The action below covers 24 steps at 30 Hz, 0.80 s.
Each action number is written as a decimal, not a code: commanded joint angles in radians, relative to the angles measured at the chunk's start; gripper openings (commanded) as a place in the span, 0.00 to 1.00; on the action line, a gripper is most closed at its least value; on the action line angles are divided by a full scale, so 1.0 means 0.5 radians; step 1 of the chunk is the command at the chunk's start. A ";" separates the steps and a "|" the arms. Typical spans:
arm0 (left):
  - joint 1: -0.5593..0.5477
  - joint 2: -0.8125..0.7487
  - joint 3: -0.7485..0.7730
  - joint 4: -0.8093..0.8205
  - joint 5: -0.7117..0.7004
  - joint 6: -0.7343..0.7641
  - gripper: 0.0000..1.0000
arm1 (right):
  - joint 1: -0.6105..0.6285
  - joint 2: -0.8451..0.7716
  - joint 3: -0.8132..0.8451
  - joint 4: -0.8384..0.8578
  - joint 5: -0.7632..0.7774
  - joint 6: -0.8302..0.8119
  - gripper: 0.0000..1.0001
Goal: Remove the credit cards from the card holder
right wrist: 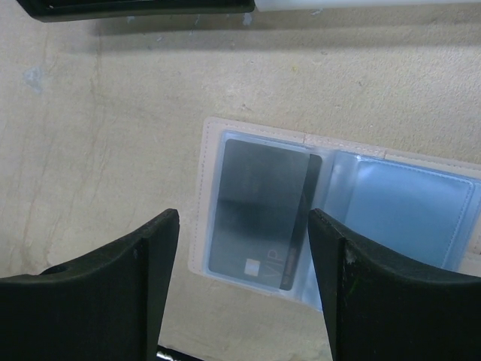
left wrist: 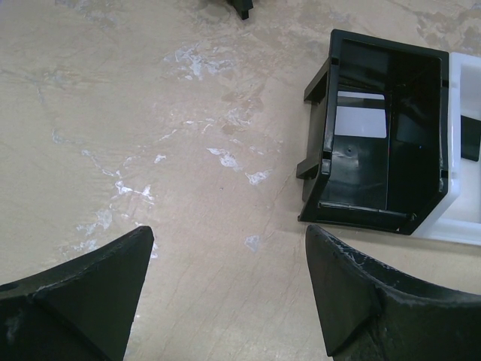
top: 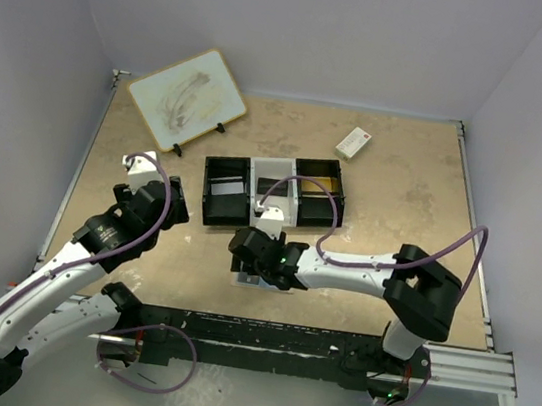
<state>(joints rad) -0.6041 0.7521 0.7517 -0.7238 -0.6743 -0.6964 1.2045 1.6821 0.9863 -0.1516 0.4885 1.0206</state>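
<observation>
Only the right wrist view shows us the card holder (right wrist: 398, 214) plainly. It lies spread open on the worktop (right wrist: 98, 150), pale blue inside up, with a dark card (right wrist: 259, 210) in one pocket. From above, the arm hides most of it. The card's small marks are too blurred to read. The right gripper (right wrist: 244, 218) hangs over it, jaws wide, gripping nothing. The left gripper (left wrist: 229, 233), open wider and empty, is near the tray (left wrist: 376, 128).

Bare table (right wrist: 98, 150) lies left of the right gripper (right wrist: 242, 226); ahead, the tray (right wrist: 135, 6) bars the way; the open card holder (right wrist: 398, 210) lies flat beneath the jaws.
</observation>
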 commanded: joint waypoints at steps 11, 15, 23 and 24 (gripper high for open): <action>0.009 -0.009 0.061 0.047 0.013 0.004 0.80 | 0.009 0.304 0.243 -0.373 0.109 0.152 0.61; 0.009 -0.002 0.055 0.067 0.060 0.026 0.80 | 0.009 0.285 0.206 -0.312 0.074 0.146 0.55; 0.009 -0.020 0.027 0.130 0.234 -0.004 0.80 | -0.001 0.270 0.149 -0.177 -0.037 0.114 0.45; 0.009 -0.032 0.006 0.156 0.288 -0.050 0.80 | -0.016 0.244 0.091 -0.090 -0.089 0.087 0.45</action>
<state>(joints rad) -0.6041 0.7540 0.7517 -0.7120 -0.6067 -0.6899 1.2057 1.8114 1.0882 -0.2749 0.5060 1.0626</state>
